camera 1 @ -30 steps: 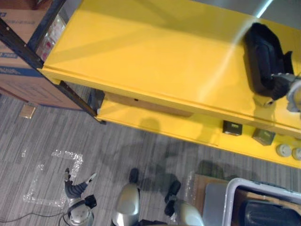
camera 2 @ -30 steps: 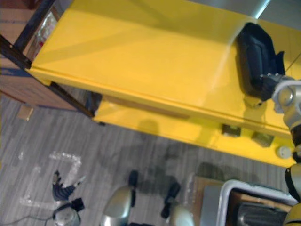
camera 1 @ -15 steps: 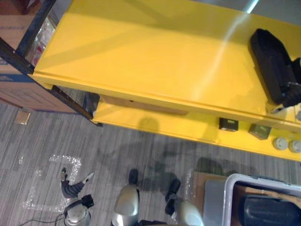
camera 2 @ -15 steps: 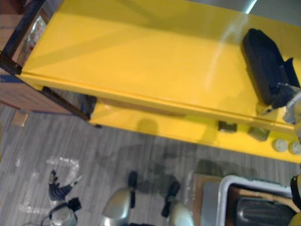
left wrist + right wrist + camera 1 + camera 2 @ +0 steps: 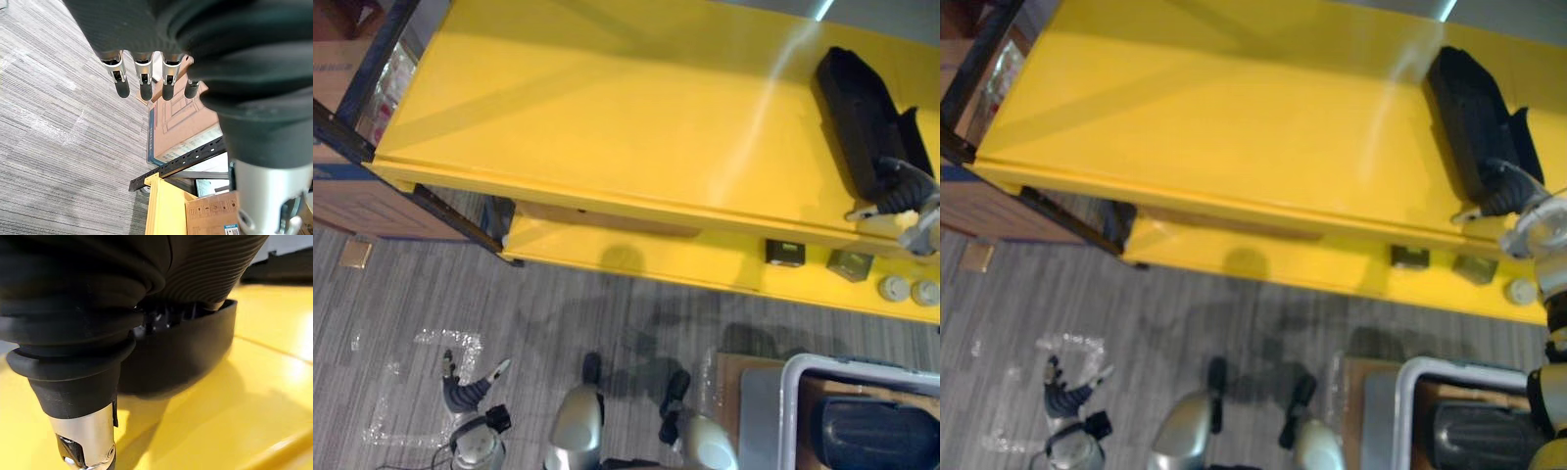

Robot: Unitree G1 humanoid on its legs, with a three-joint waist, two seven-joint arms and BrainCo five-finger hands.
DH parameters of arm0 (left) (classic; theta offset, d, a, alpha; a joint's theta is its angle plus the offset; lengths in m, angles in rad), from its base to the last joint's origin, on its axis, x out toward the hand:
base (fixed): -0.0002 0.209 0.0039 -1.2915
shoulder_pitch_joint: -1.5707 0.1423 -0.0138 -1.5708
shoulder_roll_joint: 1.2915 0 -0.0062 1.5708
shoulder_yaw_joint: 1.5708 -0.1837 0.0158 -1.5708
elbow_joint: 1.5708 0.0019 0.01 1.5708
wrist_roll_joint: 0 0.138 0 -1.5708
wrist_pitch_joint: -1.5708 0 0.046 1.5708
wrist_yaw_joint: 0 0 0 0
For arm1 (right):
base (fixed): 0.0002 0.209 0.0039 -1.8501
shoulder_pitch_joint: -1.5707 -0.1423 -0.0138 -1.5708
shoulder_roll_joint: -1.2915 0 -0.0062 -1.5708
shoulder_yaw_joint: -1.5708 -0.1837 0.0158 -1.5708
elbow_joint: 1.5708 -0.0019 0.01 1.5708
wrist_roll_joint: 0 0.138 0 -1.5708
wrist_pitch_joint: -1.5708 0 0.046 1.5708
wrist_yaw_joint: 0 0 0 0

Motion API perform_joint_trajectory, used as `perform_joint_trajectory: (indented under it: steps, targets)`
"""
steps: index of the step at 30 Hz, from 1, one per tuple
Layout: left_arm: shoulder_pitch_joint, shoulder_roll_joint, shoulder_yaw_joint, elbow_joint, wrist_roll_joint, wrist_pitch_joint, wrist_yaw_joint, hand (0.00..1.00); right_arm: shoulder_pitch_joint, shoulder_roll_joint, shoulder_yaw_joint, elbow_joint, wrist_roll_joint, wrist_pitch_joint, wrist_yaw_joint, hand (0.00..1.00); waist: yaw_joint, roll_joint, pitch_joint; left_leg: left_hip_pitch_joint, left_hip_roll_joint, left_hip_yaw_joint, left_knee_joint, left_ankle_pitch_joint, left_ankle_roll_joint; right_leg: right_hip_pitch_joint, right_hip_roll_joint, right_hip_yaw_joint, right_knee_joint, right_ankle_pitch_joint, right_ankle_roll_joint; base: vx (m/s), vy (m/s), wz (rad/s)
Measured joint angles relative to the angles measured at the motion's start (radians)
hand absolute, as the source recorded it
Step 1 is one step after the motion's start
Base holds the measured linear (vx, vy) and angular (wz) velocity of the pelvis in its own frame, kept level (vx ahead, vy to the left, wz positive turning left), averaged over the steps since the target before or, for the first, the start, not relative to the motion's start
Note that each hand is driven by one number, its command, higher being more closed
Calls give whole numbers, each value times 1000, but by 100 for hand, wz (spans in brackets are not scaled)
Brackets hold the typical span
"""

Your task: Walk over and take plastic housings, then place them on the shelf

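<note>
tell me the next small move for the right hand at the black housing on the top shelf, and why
Probably keep the right hand at the black housing and push it farther in and to the left. The housing appears to lie flat on the yellow shelf, inside its front edge, but the placing doesn't look done yet. A second housing waits in the white bin below.

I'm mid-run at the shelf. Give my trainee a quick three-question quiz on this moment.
1. True or false: the right hand is at the near end of the black plastic housing on the yellow shelf's top board.
2. Where does the second black housing lie? A) top board B) white-rimmed bin C) lower board
3. Fill in: the left hand hangs open over the grey ___.
Key: 1 true; 2 B; 3 carpet.
</note>
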Motion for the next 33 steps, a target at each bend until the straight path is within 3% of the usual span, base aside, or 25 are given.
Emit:
perform_joint_trajectory:
  steps: [7, 14, 18, 23, 26, 33]
  targets:
    - [-1, -18, -36, -1, 0, -16, 0, 0, -92, 70, 1, 16, 27, -7, -67, 0, -1, 37, 18, 0, 2, -7, 10, 1, 1, 0, -1, -5, 17, -6, -4, -2, 1, 1]
    - [-1, -19, -37, -2, -5, -16, 0, 0, -140, 109, 1, 44, 98, 14, -77, 0, 1, 43, 21, 0, 3, -10, 12, 2, 1, 0, -2, -7, 25, -10, -5, -2, -2, 0]
    - [-6, -19, -41, -1, -6, -16, -1, 0, -167, 116, 0, 51, 117, 57, -77, 0, 1, 52, 25, 0, 3, -11, 15, 2, 1, -1, -3, -7, 31, -12, -6, 0, 0, 0]
    - [-11, -21, -70, -1, -6, -16, -3, 0, -197, 151, -34, 60, 109, 142, -79, 0, 0, 54, 24, 3, 4, -11, 16, 2, 1, -1, -3, -7, 39, -17, -6, 0, 0, 0]
    - [-18, -22, -70, 0, -6, -16, -3, 0, -211, 164, -46, 70, 71, 171, -82, 0, 0, 55, 23, 4, 4, -11, 17, 3, 1, -1, -4, -7, 41, -17, -6, 0, 0, 0]
    - [-39, -23, -75, 2, -9, -15, -3, 0, -257, 209, -55, 98, -25, 292, -150, 0, 5, 59, 21, 5, -2, -11, 18, 6, 4, -2, -12, -8, 53, -19, -4, 0, 0, 0]
